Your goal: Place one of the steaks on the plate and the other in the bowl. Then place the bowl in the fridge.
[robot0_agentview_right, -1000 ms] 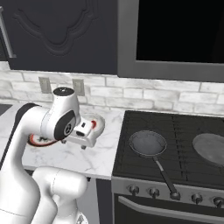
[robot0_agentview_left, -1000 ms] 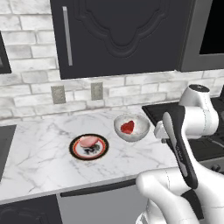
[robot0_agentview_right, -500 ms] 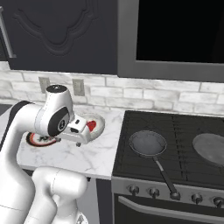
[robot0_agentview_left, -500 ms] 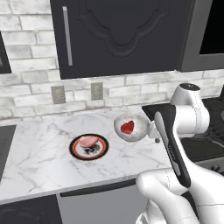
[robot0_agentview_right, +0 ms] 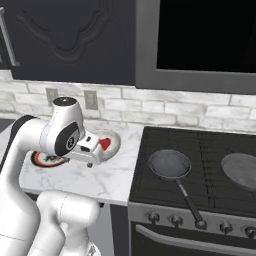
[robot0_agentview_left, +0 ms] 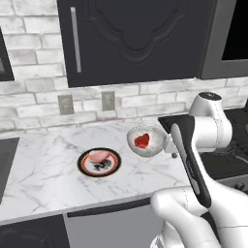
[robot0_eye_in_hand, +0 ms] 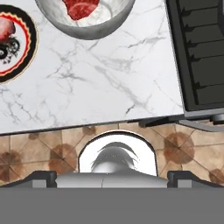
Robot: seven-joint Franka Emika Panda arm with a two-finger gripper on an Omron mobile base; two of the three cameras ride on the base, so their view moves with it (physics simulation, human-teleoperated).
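We see the fingers [robot0_agentview_right: 90,161] hanging above the marble bench [robot0_agentview_left: 43,174], beside the stove [robot0_agentview_right: 200,170]; they stand wide apart with nothing between them. Just beyond them sits the bowl [robot0_agentview_left: 147,141], upright on the bench, the red steak [robot0_agentview_left: 142,140] lying in it; in the hand view the bowl [robot0_eye_in_hand: 87,19] shows at the top edge with the red steak [robot0_eye_in_hand: 81,8] inside. To the left of the bowl lies the plate [robot0_agentview_left: 99,162], flat on the bench, the pink steak [robot0_agentview_left: 97,156] resting on it; plate and bowl are near each other but apart. On the stove, well apart from the fingers, stand two pans [robot0_agentview_right: 169,165].
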